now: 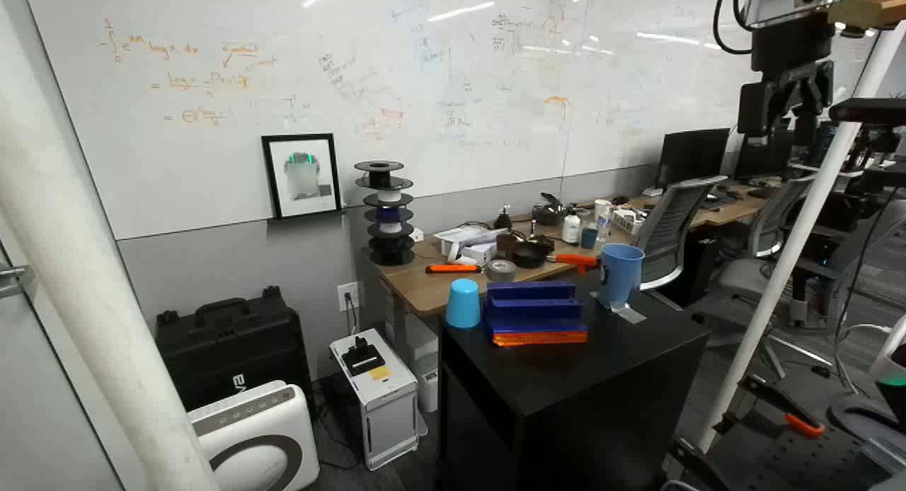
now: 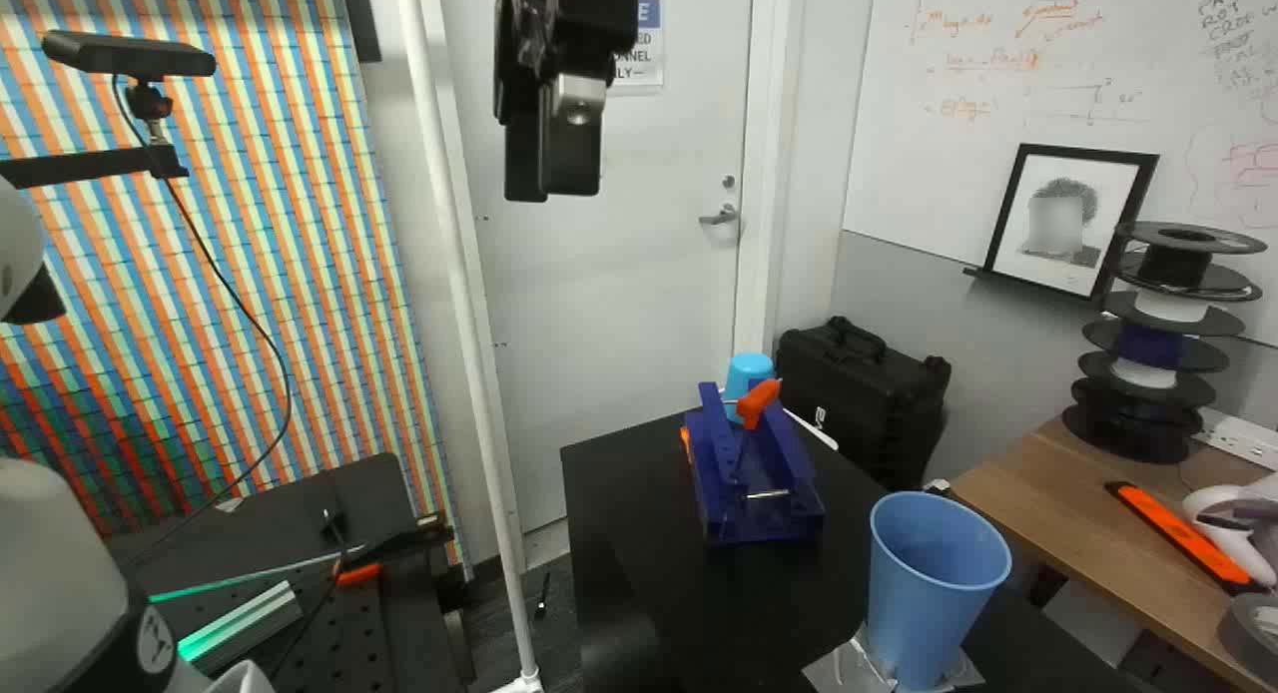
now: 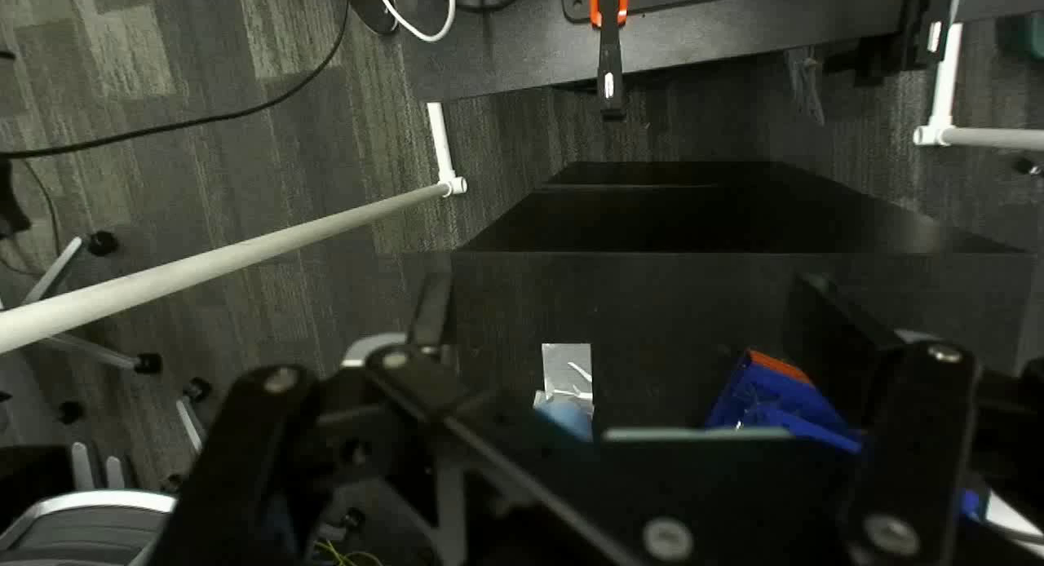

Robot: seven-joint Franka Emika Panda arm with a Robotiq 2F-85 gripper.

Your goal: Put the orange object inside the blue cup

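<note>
The orange object [image 2: 756,405] shows in an exterior view at the far end of the blue rack, seemingly between its walls. I cannot make it out in the other views. The blue cup [image 1: 621,275] stands upright, mouth up, taped to the black cabinet top; it also shows in an exterior view [image 2: 929,618], where its visible inside looks empty. Only a sliver of it shows in the wrist view [image 3: 568,419]. My gripper [image 1: 780,136] is high above the cabinet, apart from both things. Its fingers are wide apart with nothing between them in the wrist view [image 3: 621,293].
The dark blue rack [image 1: 536,328] with an orange base sits on the black cabinet [image 1: 601,356]. A cyan cup [image 1: 463,305] stands upside down beside it. A cluttered wooden desk [image 1: 417,286] is behind. White poles [image 1: 793,257] rise around the cabinet.
</note>
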